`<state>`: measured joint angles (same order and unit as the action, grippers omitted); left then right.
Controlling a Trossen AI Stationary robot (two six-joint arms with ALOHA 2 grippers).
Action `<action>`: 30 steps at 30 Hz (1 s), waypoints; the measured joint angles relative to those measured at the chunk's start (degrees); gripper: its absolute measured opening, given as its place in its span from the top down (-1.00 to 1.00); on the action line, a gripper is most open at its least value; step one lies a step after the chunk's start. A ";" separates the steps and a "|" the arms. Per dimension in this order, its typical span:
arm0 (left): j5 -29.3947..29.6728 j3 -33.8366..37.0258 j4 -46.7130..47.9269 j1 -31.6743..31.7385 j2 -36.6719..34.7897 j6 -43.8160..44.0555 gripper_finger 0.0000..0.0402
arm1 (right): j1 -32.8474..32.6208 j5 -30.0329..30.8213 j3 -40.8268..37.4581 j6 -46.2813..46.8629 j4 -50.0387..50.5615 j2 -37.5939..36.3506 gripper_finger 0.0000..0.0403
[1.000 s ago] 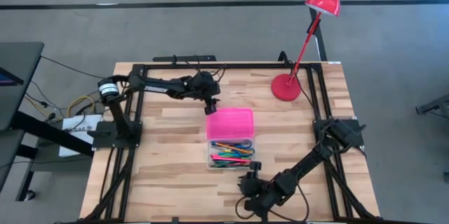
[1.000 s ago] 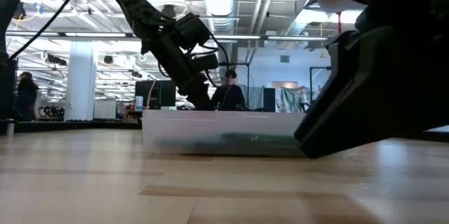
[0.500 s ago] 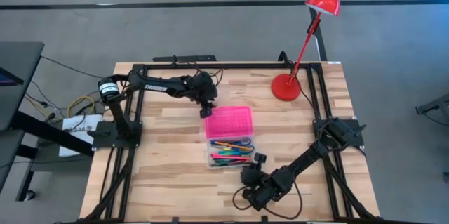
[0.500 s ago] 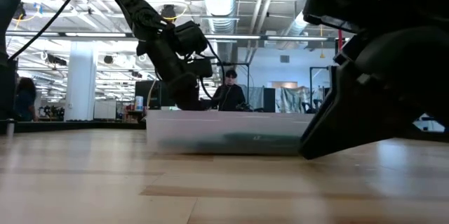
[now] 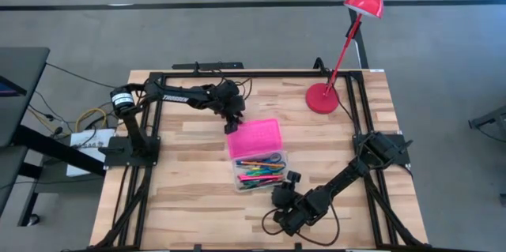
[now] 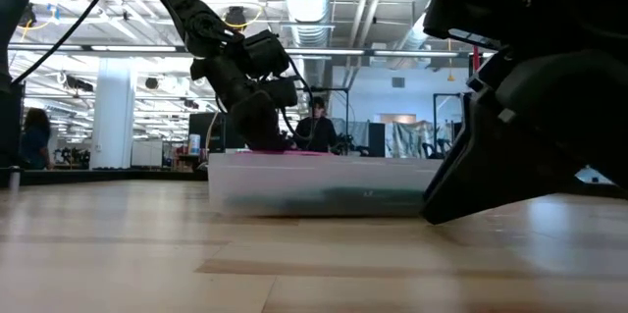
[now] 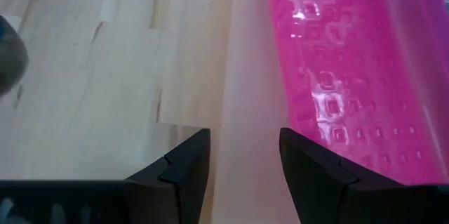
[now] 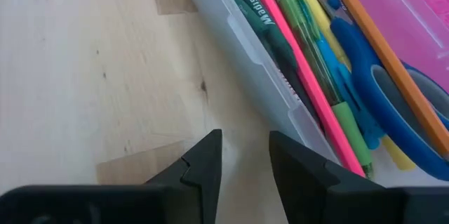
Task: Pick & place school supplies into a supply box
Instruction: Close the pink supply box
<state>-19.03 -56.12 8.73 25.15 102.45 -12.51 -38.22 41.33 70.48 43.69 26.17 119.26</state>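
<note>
The supply box lies open mid-table. Its pink textured lid (image 5: 254,136) is laid back toward the far side, and its clear base (image 5: 259,171) lies on the near side. The school supplies fill the base: coloured pens and pencils (image 8: 295,48) and blue-handled scissors (image 8: 393,104). My left gripper (image 5: 232,123) stands open at the lid's far left corner, slanting down, with bare wood between its fingers (image 7: 182,175). My right gripper (image 5: 288,179) is open just off the base's near right corner, over the table beside the base's clear long wall (image 8: 238,48). My left gripper has the outer side of one finger (image 7: 316,175) against the pink lid's left edge (image 7: 291,112), near its far corner. It comes slanting down from the far left, and nothing is between the fingers. Of my right gripper I cannot tell whether a finger touches the base's wall.
A red desk lamp stands on its round base (image 5: 322,98) at the far right, with its arm leaning out over the table's corner. A black frame (image 5: 237,74) runs along the table's edges. Bare wood lies to the left of the box and near it.
My left gripper has tipped and turned at the lid's far left corner. The whole box has swung a little on the table, with that corner coming toward the near edge. A pink strip of lid now shows above the base in the low view. My right gripper has moved toward the base and rolled.
</note>
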 joint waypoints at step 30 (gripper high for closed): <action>-4.18 -0.22 0.12 -7.12 -12.44 1.68 0.17 | 1.90 2.07 -1.36 2.96 -1.34 -0.07 0.42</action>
<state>-23.21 -56.34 8.85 18.02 90.01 -10.83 -36.31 43.40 69.12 46.65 24.83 119.20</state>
